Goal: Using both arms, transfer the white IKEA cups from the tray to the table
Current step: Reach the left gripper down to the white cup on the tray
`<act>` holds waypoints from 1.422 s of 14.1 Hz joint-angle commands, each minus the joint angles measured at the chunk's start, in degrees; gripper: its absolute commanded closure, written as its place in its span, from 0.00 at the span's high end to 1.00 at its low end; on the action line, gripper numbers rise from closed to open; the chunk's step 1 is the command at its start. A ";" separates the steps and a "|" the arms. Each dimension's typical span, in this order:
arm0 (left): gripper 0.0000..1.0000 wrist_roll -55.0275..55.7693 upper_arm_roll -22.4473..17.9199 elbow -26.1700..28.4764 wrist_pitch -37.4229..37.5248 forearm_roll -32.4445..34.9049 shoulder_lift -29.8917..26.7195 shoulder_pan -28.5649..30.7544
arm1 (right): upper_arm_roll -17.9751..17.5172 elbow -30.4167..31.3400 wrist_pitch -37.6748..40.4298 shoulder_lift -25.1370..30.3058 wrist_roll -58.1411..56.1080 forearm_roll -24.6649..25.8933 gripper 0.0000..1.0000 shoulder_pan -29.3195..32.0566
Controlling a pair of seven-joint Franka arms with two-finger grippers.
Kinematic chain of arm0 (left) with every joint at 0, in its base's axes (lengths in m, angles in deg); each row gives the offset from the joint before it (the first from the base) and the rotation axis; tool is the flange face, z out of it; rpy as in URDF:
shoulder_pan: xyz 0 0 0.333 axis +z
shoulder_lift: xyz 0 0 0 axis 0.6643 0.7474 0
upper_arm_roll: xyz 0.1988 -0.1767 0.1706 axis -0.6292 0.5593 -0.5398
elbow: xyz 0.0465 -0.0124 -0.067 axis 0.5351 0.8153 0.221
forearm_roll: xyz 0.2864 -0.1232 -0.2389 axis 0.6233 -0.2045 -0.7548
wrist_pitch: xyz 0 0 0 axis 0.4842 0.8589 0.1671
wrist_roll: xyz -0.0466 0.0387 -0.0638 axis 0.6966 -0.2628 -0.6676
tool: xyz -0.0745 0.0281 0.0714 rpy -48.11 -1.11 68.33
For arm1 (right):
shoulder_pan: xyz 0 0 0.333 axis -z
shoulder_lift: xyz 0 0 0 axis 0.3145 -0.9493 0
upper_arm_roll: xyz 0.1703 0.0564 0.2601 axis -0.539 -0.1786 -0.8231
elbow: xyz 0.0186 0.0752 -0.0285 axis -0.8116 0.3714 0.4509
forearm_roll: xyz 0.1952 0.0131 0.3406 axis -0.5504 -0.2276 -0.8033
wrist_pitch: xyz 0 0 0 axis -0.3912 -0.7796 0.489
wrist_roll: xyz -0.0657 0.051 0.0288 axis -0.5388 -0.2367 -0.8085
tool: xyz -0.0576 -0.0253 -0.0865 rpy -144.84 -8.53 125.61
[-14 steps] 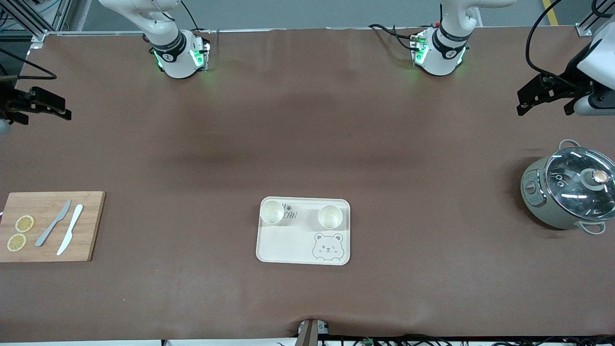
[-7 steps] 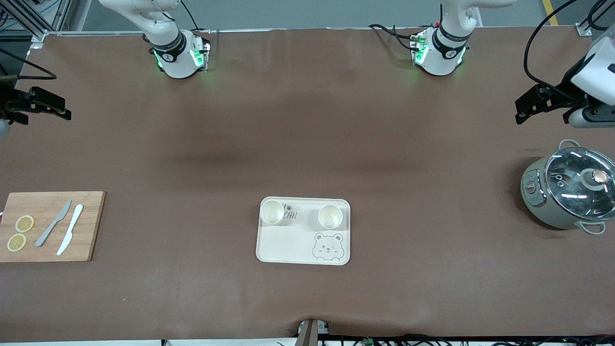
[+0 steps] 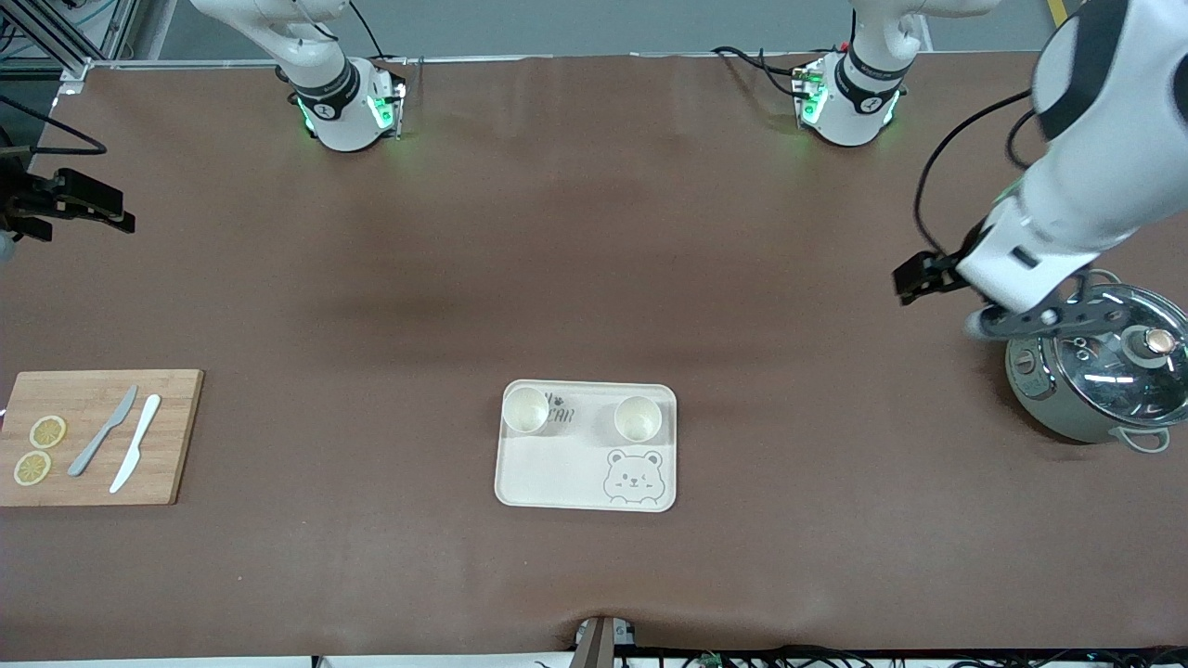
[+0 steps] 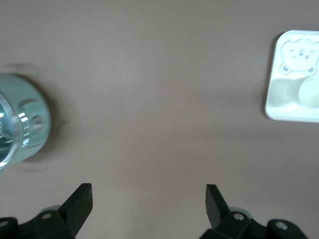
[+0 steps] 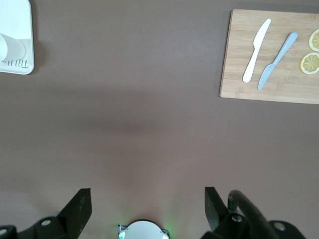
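Two white cups stand upright on the cream bear tray (image 3: pixel 557 473), along its edge farther from the front camera: one cup (image 3: pixel 525 410) toward the right arm's end, the other cup (image 3: pixel 638 418) toward the left arm's end. My left gripper (image 3: pixel 914 278) is open and empty over bare table beside the pot, well apart from the tray. The left wrist view shows the open left gripper (image 4: pixel 148 195), the tray (image 4: pixel 291 94) and a blurred cup (image 4: pixel 310 92). My right gripper (image 3: pixel 119 209) is open and empty at the right arm's end of the table; the right wrist view shows it (image 5: pixel 147 198) and the tray's corner (image 5: pixel 17 62).
A grey-green pot (image 3: pixel 1081 408) with a glass lid stands at the left arm's end, partly under the left arm; it also shows in the left wrist view (image 4: pixel 22 119). A wooden board (image 3: pixel 102 473) with two knives and lemon slices lies at the right arm's end and shows in the right wrist view (image 5: pixel 239 79).
The left arm has swung down and in from the table's end to beside the pot, toward the tray. The right gripper has barely moved. The cups and tray have not moved.
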 commanded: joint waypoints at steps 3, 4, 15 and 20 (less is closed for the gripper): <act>1.00 12.00 0.22 -2.54 -8.30 0.89 8.42 -6.70 | -0.77 -0.90 0.10 -0.48 -0.57 -1.04 1.00 1.61; 1.00 15.69 0.22 -3.32 -10.58 0.80 10.52 -7.85 | -0.77 -0.90 0.10 -0.48 -0.57 -1.04 1.00 1.61; 1.00 33.56 0.22 -9.22 -29.85 0.80 28.29 -15.68 | -0.69 -1.95 -0.07 -3.38 -0.74 -0.52 1.00 1.79; 1.00 34.27 0.22 -8.69 -30.20 0.63 31.01 -17.88 | -0.68 -2.04 -0.86 -11.62 -0.92 -0.08 1.00 1.96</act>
